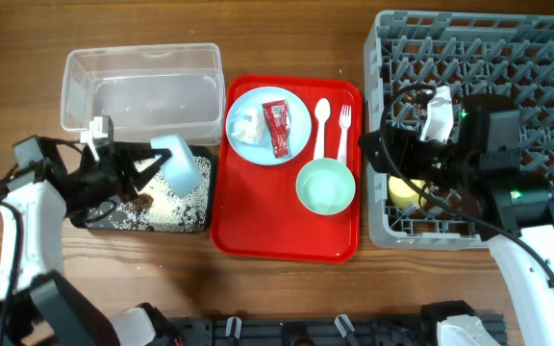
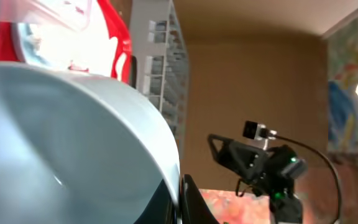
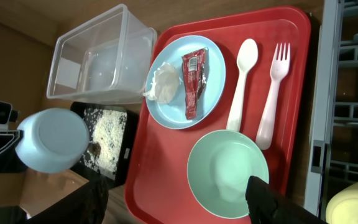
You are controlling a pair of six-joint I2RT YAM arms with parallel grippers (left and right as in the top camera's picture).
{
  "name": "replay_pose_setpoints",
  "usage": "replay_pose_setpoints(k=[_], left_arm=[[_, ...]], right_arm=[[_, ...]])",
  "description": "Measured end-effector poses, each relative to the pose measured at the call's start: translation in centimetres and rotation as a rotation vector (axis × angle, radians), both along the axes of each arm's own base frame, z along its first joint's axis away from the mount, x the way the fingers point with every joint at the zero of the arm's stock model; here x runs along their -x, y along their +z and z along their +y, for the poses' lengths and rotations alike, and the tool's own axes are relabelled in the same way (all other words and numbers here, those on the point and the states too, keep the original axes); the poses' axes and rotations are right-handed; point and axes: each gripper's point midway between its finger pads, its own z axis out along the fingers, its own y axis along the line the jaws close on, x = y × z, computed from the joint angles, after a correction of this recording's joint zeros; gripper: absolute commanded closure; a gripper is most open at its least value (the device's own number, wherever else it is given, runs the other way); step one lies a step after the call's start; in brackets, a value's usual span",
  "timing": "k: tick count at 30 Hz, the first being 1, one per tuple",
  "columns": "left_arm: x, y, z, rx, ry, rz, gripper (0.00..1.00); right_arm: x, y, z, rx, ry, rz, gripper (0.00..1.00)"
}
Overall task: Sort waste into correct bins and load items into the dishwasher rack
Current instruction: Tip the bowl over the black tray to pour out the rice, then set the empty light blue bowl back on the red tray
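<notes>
Broadly, the rack (image 1: pixel 537 58) at the right looked stiff and bulky, a thing to load rather than lift; the cup (image 1: pixel 404 189) lay in its near-left corner. The red tray (image 1: pixel 287 240) sat mid-table, with the tub (image 1: pixel 142 86) and the black tray (image 1: pixel 113 219) to its left.

On the red tray, the plate (image 1: pixel 263 154) looked like hard, light plastic lying flat, so I judged its rim the only hold, and only once the waste was off it. The green bowl (image 1: pixel 326 185) seemed rigid and slick; I would have pinched its wall at the rim. The spoon (image 1: pixel 321 123) and fork (image 1: pixel 344 125) lay thin and flat, best nipped across the handle. The sachet (image 1: pixel 278 128) looked limp and slippery, the tissue (image 1: pixel 247 126) soft and near weightless, either taking a pinch anywhere.

My left gripper (image 1: pixel 147 165) was clamped on the rim of the blue bowl (image 1: pixel 179 163), forearm low and reaching right, with the bowl tipped on its side over the black tray, where the crumbs (image 1: pixel 166 200) lay scattered, too loose to pinch.

My right gripper (image 3: pixel 178 186) hung over the rack's left edge, fingers spread with nothing between them, its camera looking down on the red tray.
</notes>
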Motion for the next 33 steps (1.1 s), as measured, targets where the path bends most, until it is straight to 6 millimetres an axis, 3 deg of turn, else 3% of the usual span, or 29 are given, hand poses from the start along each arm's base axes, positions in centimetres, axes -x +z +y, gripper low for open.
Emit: replay_pose_setpoints(k=[2, 5, 6, 7, 11, 13, 14, 16, 17, 19, 20, 22, 24, 26, 28, 29, 30, 31, 33], left_arm=[[0.4, -0.1, -0.7, -0.056, -0.014, 0.029, 0.96], [1.6, -1.3, -4.8, -0.336, -0.108, 0.051, 0.96], [1.8, -1.7, -6.2, -0.421, -0.139, 0.038, 0.96], [2.8, -2.4, -9.2, -0.543, -0.207, 0.029, 0.96], [4.5, -7.1, -15.5, -0.913, -0.299, -0.008, 0.96], [4.7, -10.0, -18.1, -1.04, -0.319, -0.032, 0.87], [5.1, -11.5, -18.6, -1.096, -0.331, -0.022, 0.69], [5.1, -13.0, -18.7, -1.159, -0.323, -0.01, 0.55], [5.0, -13.2, -18.0, -1.195, -0.303, 0.007, 0.31], [2.8, -10.8, -17.4, -1.244, -0.216, -0.024, 0.26], [0.5, -8.6, -17.9, -1.224, -0.143, -0.08, 0.26], [-3.9, -5.2, -17.8, -1.184, 0.005, -0.192, 0.27], [-7.0, -4.6, -16.2, -1.174, 0.105, -0.207, 0.27], [-10.0, -7.0, -15.1, -1.188, 0.157, -0.177, 0.27], [-11.6, -11.3, -14.6, -1.232, 0.14, -0.13, 0.3], [-11.9, -13.3, -14.8, -1.252, 0.116, -0.121, 0.4], [-12.0, -14.9, -14.9, -1.272, 0.093, -0.114, 0.72], [-12.0, -15.8, -14.9, -1.283, 0.079, -0.107, 0.91], [-12.0, -16.2, -15.0, -1.288, 0.066, -0.11, 0.96]], right_arm=[[0.0, 0.0, 0.0, 0.0, 0.0, 0.0, 0.27], [-0.1, 0.1, 0.0, 0.0, -0.001, -0.005, 0.27], [-0.1, 0.1, 0.0, 0.002, -0.003, -0.006, 0.27], [-0.1, 0.1, -0.1, 0.002, -0.003, -0.007, 0.27], [-0.2, 0.1, -0.1, 0.005, -0.005, -0.009, 0.25], [-0.2, 0.1, -0.1, 0.005, -0.006, -0.009, 0.25], [-0.2, 0.1, -0.1, 0.005, -0.006, -0.008, 0.24], [-0.2, 0.1, -0.1, 0.005, -0.006, -0.008, 0.24], [-0.2, 0.1, -0.1, 0.005, -0.006, -0.008, 0.24], [-0.2, 0.1, -0.1, 0.005, -0.005, -0.008, 0.23], [-0.2, 0.1, -0.1, 0.005, -0.005, -0.008, 0.23], [-0.2, 0.0, -0.1, 0.005, -0.006, -0.006, 0.23], [-0.1, 0.0, -0.1, 0.006, -0.006, -0.002, 0.23], [-0.1, -0.1, -0.2, 0.008, -0.008, 0.0, 0.24], [-0.1, -0.1, -0.2, 0.008, -0.008, -0.001, 0.23], [-0.1, -0.1, -0.2, 0.008, -0.008, 0.0, 0.23], [0.0, -0.2, -0.2, 0.009, -0.007, 0.006, 0.23], [0.1, -0.2, -0.2, 0.009, -0.008, 0.007, 0.23], [0.2, -0.3, -0.2, 0.01, -0.007, 0.017, 0.23]])
